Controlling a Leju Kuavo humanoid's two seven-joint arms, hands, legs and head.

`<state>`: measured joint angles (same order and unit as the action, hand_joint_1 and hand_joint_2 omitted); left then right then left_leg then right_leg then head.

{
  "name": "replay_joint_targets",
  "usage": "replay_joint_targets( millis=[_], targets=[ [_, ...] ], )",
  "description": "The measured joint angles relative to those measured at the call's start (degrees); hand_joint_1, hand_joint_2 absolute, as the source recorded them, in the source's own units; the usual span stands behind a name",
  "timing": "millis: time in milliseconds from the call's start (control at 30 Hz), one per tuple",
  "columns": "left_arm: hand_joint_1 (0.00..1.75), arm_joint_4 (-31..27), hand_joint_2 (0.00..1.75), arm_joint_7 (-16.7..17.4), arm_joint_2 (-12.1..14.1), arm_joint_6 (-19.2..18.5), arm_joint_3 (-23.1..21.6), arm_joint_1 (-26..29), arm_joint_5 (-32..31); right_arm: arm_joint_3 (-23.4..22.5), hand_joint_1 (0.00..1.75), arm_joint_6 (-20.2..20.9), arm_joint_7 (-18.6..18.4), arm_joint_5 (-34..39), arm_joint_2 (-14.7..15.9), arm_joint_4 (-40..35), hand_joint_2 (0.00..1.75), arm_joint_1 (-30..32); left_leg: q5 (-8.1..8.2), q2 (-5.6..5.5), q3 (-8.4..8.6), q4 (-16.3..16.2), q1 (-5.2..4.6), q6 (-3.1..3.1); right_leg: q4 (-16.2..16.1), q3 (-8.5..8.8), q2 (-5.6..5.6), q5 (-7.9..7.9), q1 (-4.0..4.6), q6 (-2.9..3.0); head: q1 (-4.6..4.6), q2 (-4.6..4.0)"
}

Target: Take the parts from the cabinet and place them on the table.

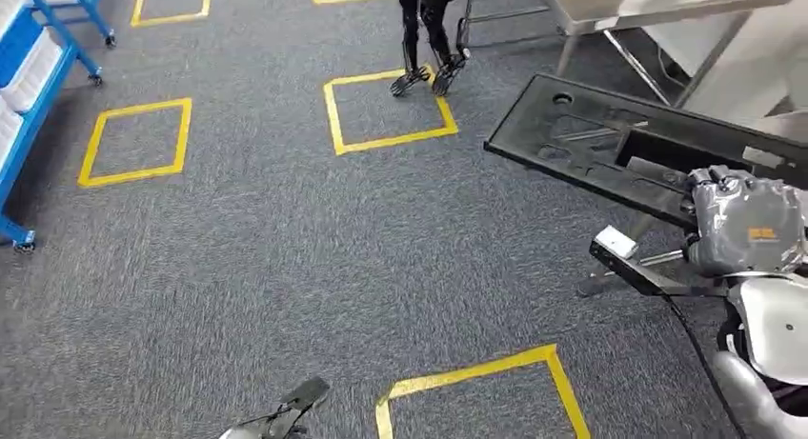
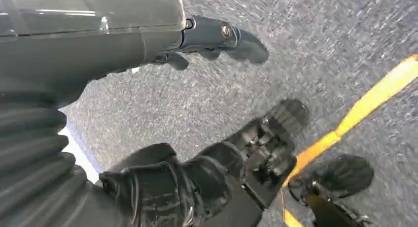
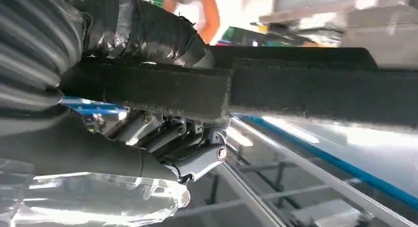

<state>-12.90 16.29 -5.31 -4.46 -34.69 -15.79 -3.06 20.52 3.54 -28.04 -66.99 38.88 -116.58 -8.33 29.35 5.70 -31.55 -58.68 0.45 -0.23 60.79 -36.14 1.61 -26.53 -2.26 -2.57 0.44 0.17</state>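
Head view: grey carpet [image 1: 267, 268] marked with yellow tape squares [image 1: 389, 110], blue shelving cart [image 1: 33, 87] along the left edge, metal table [image 1: 610, 15] at the upper right. Farther off, dark legs of another robot [image 1: 429, 39] standing at the edge of a tape square. At the right, right hand [image 1: 743, 220] raised, gripping the near end of a long black panel part [image 1: 610, 139]. Panel held up off the floor, tilted, reaching toward the table but apart from it. Fingers mostly hidden behind the grey back of the hand; closed on the panel's edge. At the bottom edge, dark camera bracket on the left wrist [image 1: 291, 406] hanging low over the carpet, touching nothing.

Left wrist view: left hand [image 2: 217, 40] above blurred carpet, grey fingers [image 2: 246, 42] stretched out, black wrapped thumb apart from them. Nothing between thumb and fingers; loose and spread, no contact with anything. A strip of yellow tape [image 2: 374, 96] on the carpet beyond.

Right wrist view: right hand [image 3: 162, 138] clamped on the black panel part [image 3: 305, 91], seen edge-on as a thick dark bar crossing the picture. Wrapped dark thumb [image 3: 143, 35] pressed over one face of the panel, fingers against the other. Firm grasp, panel flush to the palm. Behind it, blurred blue and metal framing [image 3: 320, 158].
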Motion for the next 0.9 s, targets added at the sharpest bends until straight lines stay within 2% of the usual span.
replay_joint_targets(
  millis=[33,67,100,133,167,200,233,267,300,333,367,400,433,467,500,533,567,600,633,700,733,767,800,833,867,900],
  targets=[
    [0.0,0.0,1.75,-0.3,0.2,0.0,0.0,0.0,0.0,0.2,1.75,0.0,0.2,-0.6,-0.4,0.0,1.75,0.0,0.08,0.45,0.22,0.0,0.16,-0.17,0.1,-0.25,-0.64,0.01,0.09,0.38,0.02,0.0],
    [0.0,0.0,1.75,-0.6,0.3,0.1,0.0,-0.1,0.2,0.5,1.75,-0.1,0.2,-1.0,-0.7,-0.2,1.75,-0.1,0.71,-0.47,-0.12,-0.3,0.48,-0.58,-0.1,-0.16,-1.0,0.1,-0.01,1.09,-0.03,0.0],
    [0.0,0.0,1.75,-0.9,0.6,0.2,0.0,0.0,0.2,0.7,1.75,-0.2,0.1,-1.4,-0.9,-0.3,1.75,-0.2,2.09,-2.74,-0.56,-1.8,0.54,-0.63,-0.1,-0.14,-1.38,0.14,0.05,1.35,-0.09,0.0],
    [0.0,0.0,1.75,-1.1,0.7,0.4,0.0,0.1,0.2,0.9,1.75,-0.3,0.0,-1.5,-1.2,-0.3,1.75,-0.3,4.23,-4.02,-2.12,-5.3,0.52,-0.59,-0.2,-0.17,-1.72,0.21,0.08,1.59,-0.24,0.0],
    [0.0,0.0,1.75,-1.3,0.9,0.4,0.0,0.3,0.2,1.1,1.75,-0.5,-0.1,-1.7,-1.5,-0.3,1.75,-0.3,6.41,-4.69,-4.41,-10.0,0.33,-0.54,-0.2,-0.22,-2.23,0.26,0.23,1.71,-0.31,0.0],
    [0.0,0.0,1.75,-1.4,1.1,0.5,0.0,0.6,0.2,1.3,1.75,-0.5,-0.2,-1.8,-1.8,-0.3,1.75,-0.3,7.97,-5.05,-6.73,-14.5,0.2,-0.4,-0.2,-0.26,-2.76,0.25,0.48,1.94,-0.28,0.0],
    [0.0,0.0,1.75,-1.5,1.2,0.5,-0.1,0.9,0.2,1.5,1.75,-0.6,-0.3,-1.8,-2.1,-0.3,1.75,-0.1,8.42,-5.16,-8.46,-17.5,0.08,-0.14,-0.2,-0.26,-3.4,0.24,0.76,2.05,-0.31,0.0],
    [0.0,0.0,1.75,-1.6,1.3,0.8,-0.1,1.1,0.2,1.6,1.75,-0.6,-0.4,-1.8,-2.2,-0.3,1.75,0.0,7.56,-5.2,-8.94,-17.7,-0.08,0.25,-0.1,-0.23,-4.05,0.24,1.04,2.06,-0.26,0.0],
    [0.0,0.0,1.75,-1.7,1.3,1.0,-0.1,1.2,0.0,1.6,1.75,-0.7,-0.5,-1.6,-2.3,-0.4,1.75,0.3,5.44,-5.3,-8.23,-15.4,-0.4,0.83,-0.2,-0.21,-4.75,0.25,1.25,2.07,-0.28,0.0],
    [0.0,0.0,1.75,-1.9,1.4,1.2,-0.1,1.2,-0.2,1.6,1.75,-0.8,-0.9,-1.2,-2.4,-0.5,1.75,0.5,2.84,-5.65,-6.57,-11.2,-0.75,1.49,-0.2,-0.2,-5.4,0.28,1.39,2.11,-0.26,0.0],
    [0.0,0.0,1.75,-2.0,1.4,1.2,-0.1,1.2,-0.6,1.5,1.75,-0.8,-1.3,-0.8,-2.4,-0.7,1.75,0.9,0.21,-6.55,-4.31,-6.1,-1.27,2.29,-0.3,-0.18,-6.03,0.35,1.46,2.21,-0.26,0.0],
    [0.0,0.0,1.75,-2.0,1.5,1.3,-0.1,1.2,-1.2,1.3,1.75,-0.9,-1.8,-0.4,-2.4,-1.0,1.75,1.5,-0.88,-8.88,-2.47,-1.5,-1.7,3.34,-0.4,-0.15,-6.56,0.46,1.27,2.3,-0.24,0.0],
    [0.0,0.0,1.75,-1.9,1.8,1.4,-0.2,1.3,-1.8,1.0,1.75,-0.9,-2.4,0.1,-2.3,-1.4,1.75,2.4,-0.68,-10.5,-1.39,-0.7,-1.39,3.88,-0.6,-0.29,-6.98,0.67,1.28,2.04,-0.08,0.0],
    [0.0,0.0,1.75,-1.7,1.7,1.4,-0.5,1.5,-2.4,0.7,1.75,-0.9,-2.9,0.8,-2.3,-1.6,1.75,3.3,-1.04,-10.03,-1.31,-0.3,-1.75,3.83,-0.8,-0.28,-7.59,0.81,0.56,1.84,-0.37,0.0],
    [0.0,0.0,1.75,-1.3,1.5,1.4,-0.7,1.5,-2.9,0.3,1.75,-0.8,-3.4,1.4,-2.1,-2.1,1.75,4.5,-1.07,-9.7,-1.22,-0.1,-1.97,3.9,-1.0,-0.32,-8.14,1.0,0.23,1.54,-0.77,0.0],
    [0.0,0.0,1.75,-1.0,1.2,1.4,-1.0,1.5,-3.2,-0.2,1.75,-0.8,-3.7,1.9,-2.0,-2.8,1.75,6.0,-1.16,-9.23,-0.86,0.4,-2.05,4.0,-1.5,-0.26,-8.81,1.26,0.08,1.16,-0.74,0.0],
    [0.0,0.0,1.75,-0.8,0.7,1.4,-1.1,1.4,-3.5,-0.7,1.75,-0.8,-3.8,2.5,-1.5,-3.5,1.75,7.1,-1.94,-8.34,-0.17,2.2,-1.86,4.16,-2.2,-0.06,-9.06,1.51,0.68,0.71,-0.74,0.0],
    [0.0,0.0,1.75,-0.3,0.6,1.4,-1.1,1.3,-3.5,-1.3,1.75,-0.7,-3.8,3.0,-1.3,-4.1,1.75,8.1,-2.71,-7.3,0.59,3.8,-1.47,3.65,-1.5,-0.48,-5.93,0.81,0.7,0.91,-0.61,0.0],
    [0.0,0.0,1.75,-0.1,0.5,1.3,-1.2,1.3,-3.5,-1.8,1.75,-0.5,-3.8,3.6,-1.0,-4.4,1.75,8.1,-2.93,-6.71,0.82,4.5,-1.46,3.89,0.5,-1.4,-3.65,-1.11,1.04,0.74,-0.33,0.0],
    [0.0,0.0,1.75,0.2,0.2,1.2,-1.6,1.5,-3.5,-2.7,1.75,-0.4,-3.7,4.3,-0.7,-5.0,1.75,8.3,-2.82,-4.94,0.83,4.4,-1.32,3.85,8.5,-4.83,-2.56,-5.3,0.89,0.29,-0.24,0.0],
    [0.0,0.0,1.75,0.2,0.1,1.2,-1.7,1.7,-3.5,-3.0,1.75,-0.3,-3.5,4.3,-0.7,-5.1,1.75,8.6,-2.64,-4.17,0.83,4.2,-1.26,3.79,11.6,-6.14,-2.39,-6.28,0.68,-0.06,-0.33,0.0],
    [0.0,0.0,1.75,0.1,0.0,1.2,-1.7,1.7,-3.5,-3.0,1.75,-0.2,-3.3,4.3,-0.7,-5.1,1.75,8.7,-2.4,-3.38,0.76,3.9,-1.09,3.59,12.7,-6.61,-2.28,-6.03,0.5,-0.48,-0.24,0.0],
    [0.0,0.0,1.75,0.1,-0.2,1.2,-1.7,1.7,-3.4,-3.0,1.75,0.0,-3.1,4.4,-0.7,-5.1,1.75,8.6,-2.05,-2.61,0.67,3.4,-0.84,3.3,11.2,-5.76,-2.04,-4.43,0.27,-1.03,-0.28,0.0],
    [0.0,0.0,1.75,0.0,-0.4,1.2,-1.7,1.6,-3.4,-3.1,1.75,0.1,-2.9,4.4,-0.7,-5.2,1.75,8.5,-1.5,-1.84,0.57,2.7,-0.41,2.9,7.2,-3.57,-1.52,-1.89,-0.08,-1.68,-0.24,0.0],
    [0.0,-0.1,1.75,0.0,-0.5,1.2,-1.8,1.5,-3.4,-3.1,1.75,0.2,-2.8,4.4,-0.7,-5.4,1.75,8.4,-0.88,-1.33,0.43,1.8,-0.04,2.44,2.5,-0.99,-0.44,0.42,-0.44,-2.36,-0.26,0.0],
    [0.0,-0.2,1.75,0.0,-0.5,1.2,-1.8,1.3,-3.4,-3.1,1.75,0.2,-2.8,4.4,-0.7,-5.4,1.75,8.2,-0.06,-0.75,0.21,0.5,-0.08,1.6,-1.0,0.52,1.5,0.11,-0.39,-3.19,-0.22,0.0]
  ],
)
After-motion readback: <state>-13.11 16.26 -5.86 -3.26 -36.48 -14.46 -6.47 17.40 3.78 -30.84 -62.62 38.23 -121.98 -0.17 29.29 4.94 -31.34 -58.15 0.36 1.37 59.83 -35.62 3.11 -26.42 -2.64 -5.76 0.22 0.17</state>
